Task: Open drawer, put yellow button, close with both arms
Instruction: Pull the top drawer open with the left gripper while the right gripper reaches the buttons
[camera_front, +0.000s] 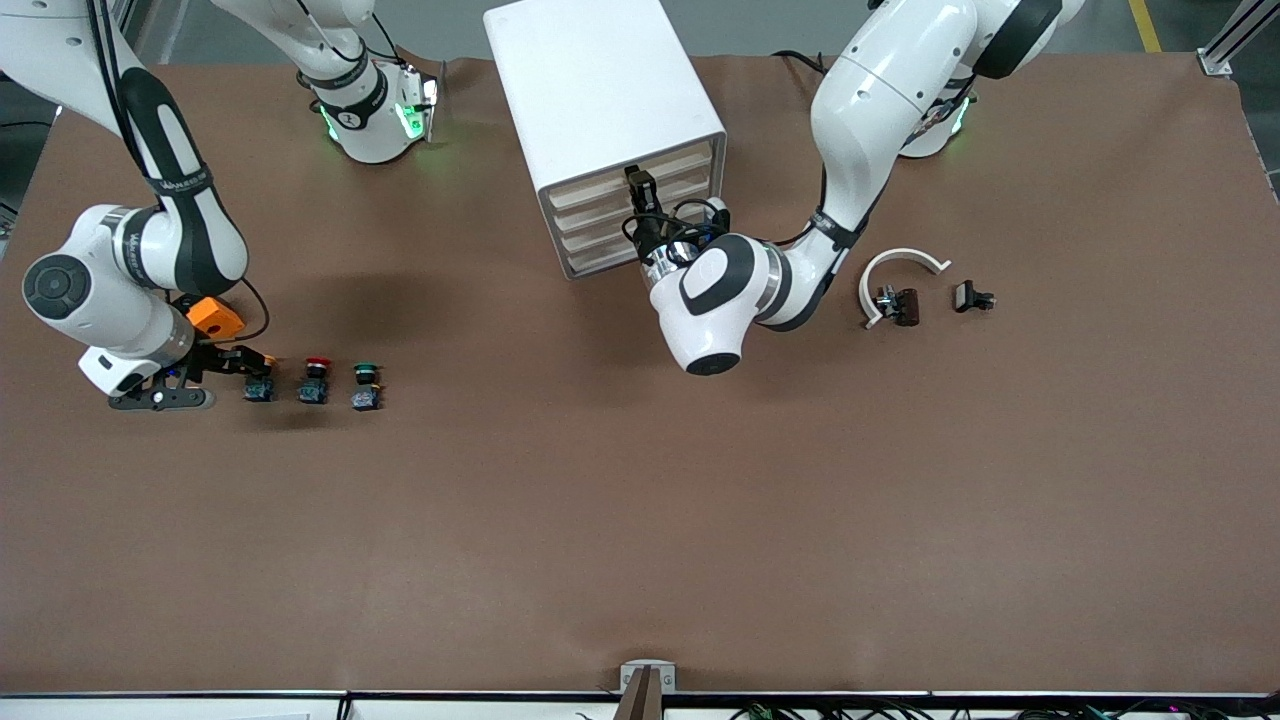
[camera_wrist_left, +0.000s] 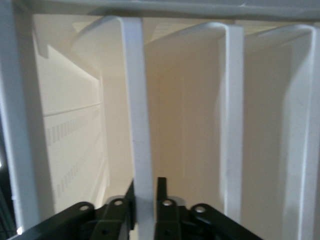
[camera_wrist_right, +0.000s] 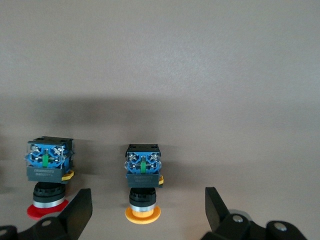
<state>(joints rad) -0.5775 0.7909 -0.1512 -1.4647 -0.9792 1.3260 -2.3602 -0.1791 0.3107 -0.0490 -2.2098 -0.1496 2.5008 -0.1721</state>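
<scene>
Front view: cabinet (camera_front: 604, 120) sits at the worktop's edge by the robot bases, mid-edge. Left hand (camera_front: 641, 195) is at the front of the drawer (camera_front: 630, 170), the uppermost of four, which looks closed or barely cracked. Right hand (camera_front: 240, 365) is low over the worktop near the right arm's end, at the yellow button (camera_front: 262, 380). The red button (camera_front: 315, 381) and the green button (camera_front: 366, 386) line up beside it, toward the worktop's middle. A white curved part (camera_front: 895, 275) and small black pieces lie toward the left arm's end.

Left wrist view: fingers (camera_wrist_left: 161, 200) are pinched on a thin white lip (camera_wrist_left: 137, 125) of the drawer front, one on each side, so the hand is clamped on the drawer. I judge the pull should run straight along the drawer's travel; any sideways load risks slipping off that thin lip or dragging the cabinet.

Right wrist view: fingers (camera_wrist_right: 75, 212) stand wide apart, straddling the yellow button (camera_wrist_right: 143, 185), not touching it. The red button (camera_wrist_right: 47, 180) sits just beside one finger. My read: keep centred on the yellow one before closing, so that finger doesn't knock the red, and grip the black-and-blue body rather than the rounded cap. Ideally hold off carrying it over until the drawer is open enough to show the tray.
</scene>
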